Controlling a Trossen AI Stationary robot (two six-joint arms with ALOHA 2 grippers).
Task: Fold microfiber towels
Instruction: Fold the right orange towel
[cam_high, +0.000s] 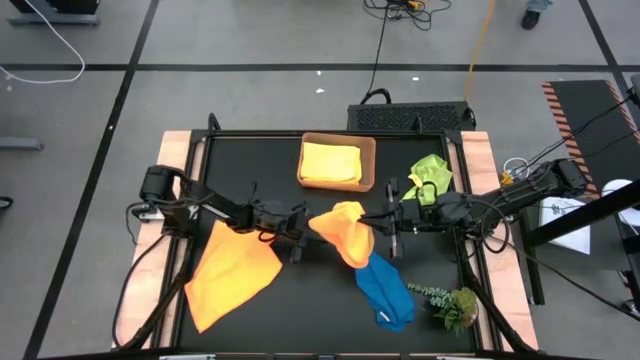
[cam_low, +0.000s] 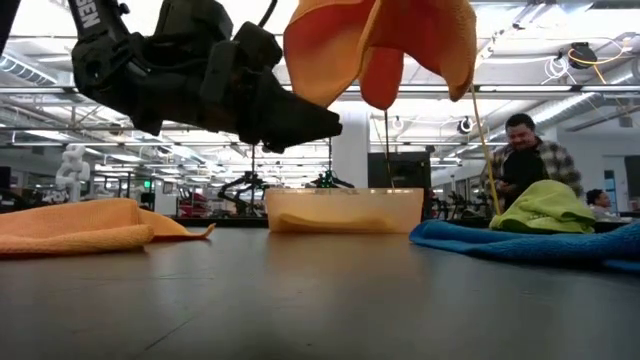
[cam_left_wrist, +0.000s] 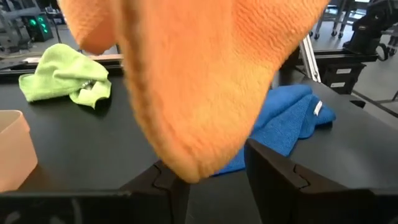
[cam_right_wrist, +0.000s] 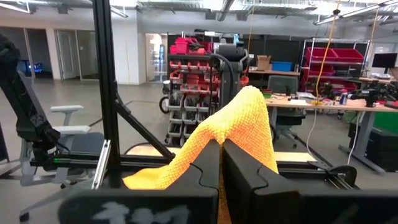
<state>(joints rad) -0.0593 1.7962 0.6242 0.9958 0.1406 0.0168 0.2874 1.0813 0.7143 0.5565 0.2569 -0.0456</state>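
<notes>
Orange cloth (cam_high: 345, 232) hangs above mid-table, held up off the black table (cam_high: 320, 300). The right gripper (cam_right_wrist: 221, 158) has its two fingers pressed together on an upper corner of this cloth; the fabric rises in a peak between them. The left gripper (cam_high: 297, 236) sits just left of the hanging cloth, at about the same height. In the left wrist view its fingers (cam_left_wrist: 280, 180) stand apart with the cloth's lower fold drooping between them, so it is open, not clamping anything.

In the low view the raised cloth (cam_low: 380, 45) is clear of the table surface, draped in folds.

A second orange cloth (cam_high: 232, 272) lies spread flat on the near left of the table. A blue cloth (cam_high: 385, 290) lies crumpled on the near right, just below the hanging one. A lime green cloth (cam_high: 430, 175) is bunched at the far right, near the right arm. A yellow cloth (cam_high: 333, 162) lies folded inside the tan tray (cam_high: 367, 145) at far centre.

A small plant sprig (cam_high: 455, 303) rests at the near right edge, beside the blue cloth.

A person (cam_low: 528, 150) shows in the room beyond the table.
</notes>
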